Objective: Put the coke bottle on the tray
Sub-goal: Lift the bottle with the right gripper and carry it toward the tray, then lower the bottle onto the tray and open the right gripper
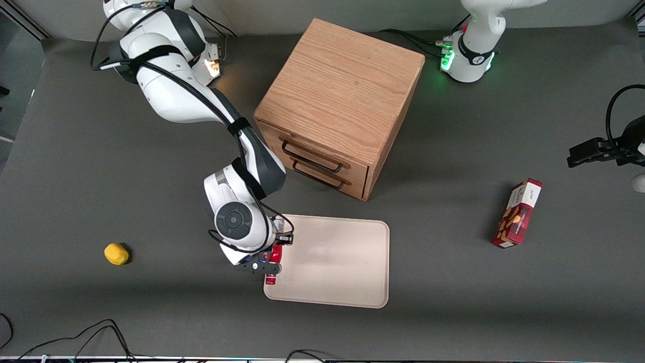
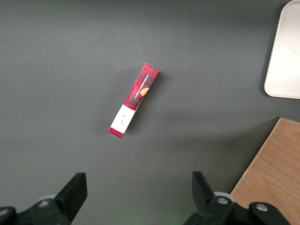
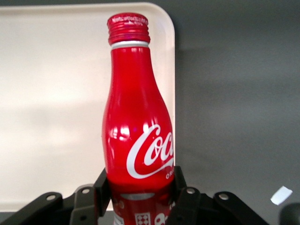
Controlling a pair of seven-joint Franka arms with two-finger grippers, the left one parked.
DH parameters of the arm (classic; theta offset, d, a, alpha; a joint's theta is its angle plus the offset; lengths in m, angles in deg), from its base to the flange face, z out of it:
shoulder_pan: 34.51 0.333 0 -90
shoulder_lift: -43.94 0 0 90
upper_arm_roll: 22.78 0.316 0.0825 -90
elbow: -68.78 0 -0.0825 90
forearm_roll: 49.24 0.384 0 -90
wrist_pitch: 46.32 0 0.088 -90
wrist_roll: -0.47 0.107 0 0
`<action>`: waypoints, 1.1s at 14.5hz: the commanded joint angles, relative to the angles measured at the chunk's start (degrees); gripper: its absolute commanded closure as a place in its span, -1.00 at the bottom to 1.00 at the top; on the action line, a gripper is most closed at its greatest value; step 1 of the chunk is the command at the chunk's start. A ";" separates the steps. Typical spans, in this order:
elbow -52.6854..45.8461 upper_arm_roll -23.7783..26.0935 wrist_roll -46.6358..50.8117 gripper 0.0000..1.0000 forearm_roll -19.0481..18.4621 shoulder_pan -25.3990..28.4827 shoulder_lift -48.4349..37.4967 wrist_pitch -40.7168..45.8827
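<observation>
The gripper (image 1: 272, 262) hung over the working-arm end of the tray (image 1: 342, 262), at the edge nearest that arm, and its jaws were pinching the coke bottle (image 3: 136, 122) low on the body, near the base. In the right wrist view the bottle showed its side and label to the camera with its red cap pointing away from the jaws, most of it over the cream surface and close to a rounded corner of the tray. Whether the bottle already touched the tray could not be told.

By this reading the task was well along: the bottle was picked up and carried to the tray, and what remained was to set it down, let go and pull clear. Because it sat so near the rim, a shift toward the tray's middle looked wise before release.

Nothing stood in the way on the tray itself. The wooden drawer cabinet (image 1: 337, 106) stood farther from the front camera, near the tray. A small yellow object (image 1: 116, 253) lay toward the working arm's end of the table (image 1: 101, 181), and a red snack box (image 1: 518, 214) lay toward the parked arm's end, both well apart from the tray.
</observation>
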 commanded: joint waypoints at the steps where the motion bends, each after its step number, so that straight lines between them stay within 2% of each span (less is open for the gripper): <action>1: -3.32 -1.20 -1.44 1.00 -0.39 1.59 3.10 -2.17; 10: -2.97 -2.17 -1.09 1.00 -0.39 1.68 5.74 -6.31; 14: -2.97 -2.26 -1.00 0.21 -0.39 1.51 6.10 -6.76; 15: -2.97 -2.26 -1.00 -0.01 -0.39 1.42 6.10 -6.76; 16: -2.97 -2.26 -1.00 -0.32 -0.39 1.51 6.18 -6.76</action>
